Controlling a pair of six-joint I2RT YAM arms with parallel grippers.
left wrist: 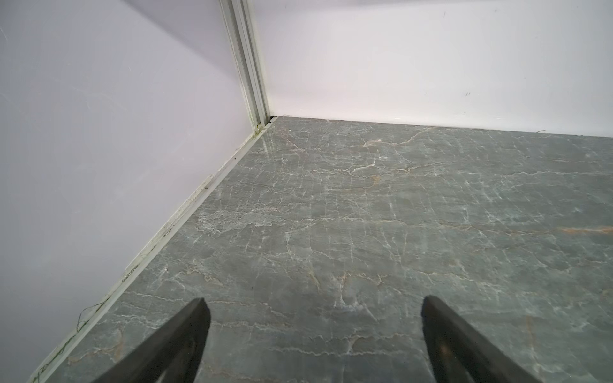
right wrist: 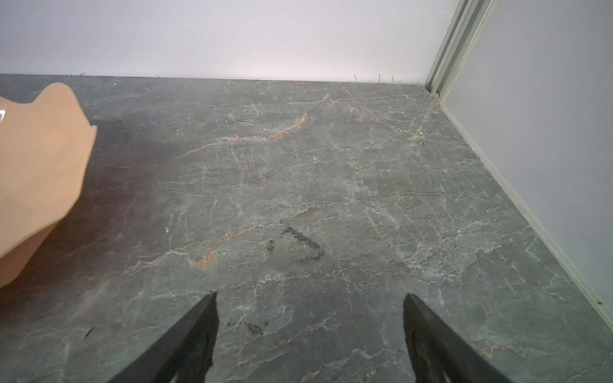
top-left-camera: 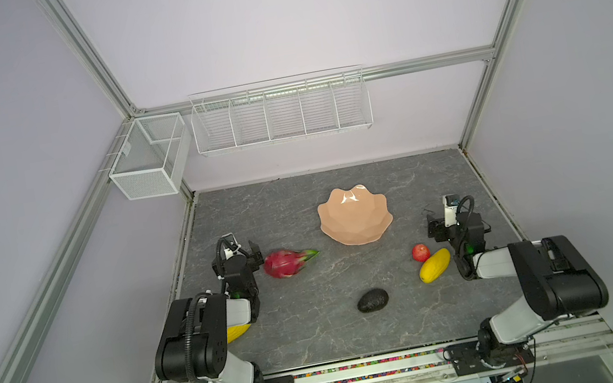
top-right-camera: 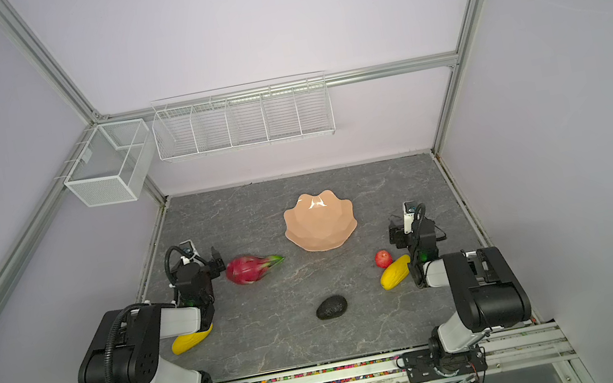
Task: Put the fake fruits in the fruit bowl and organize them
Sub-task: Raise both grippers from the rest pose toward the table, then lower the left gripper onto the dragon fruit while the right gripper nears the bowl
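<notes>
Both top views are showing the fruit bowl [top-left-camera: 356,222] sitting empty; all five fake fruits [top-left-camera: 287,263] are lying around it, our left gripper [left wrist: 313,308] and right gripper [right wrist: 310,303] gaping, holding nothing.

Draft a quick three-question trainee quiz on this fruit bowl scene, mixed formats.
1. True or false: the fruit bowl already holds a fruit.
2. Pick one: the fruit lying nearest the left end effector is A) black-green B) magenta C) red.
3. How many fruits lie on the table?

Key
1. False: the bowl is empty.
2. B: it is the dragon fruit.
3. Five. One yellow fruit is partly hidden under the left arm.
</notes>
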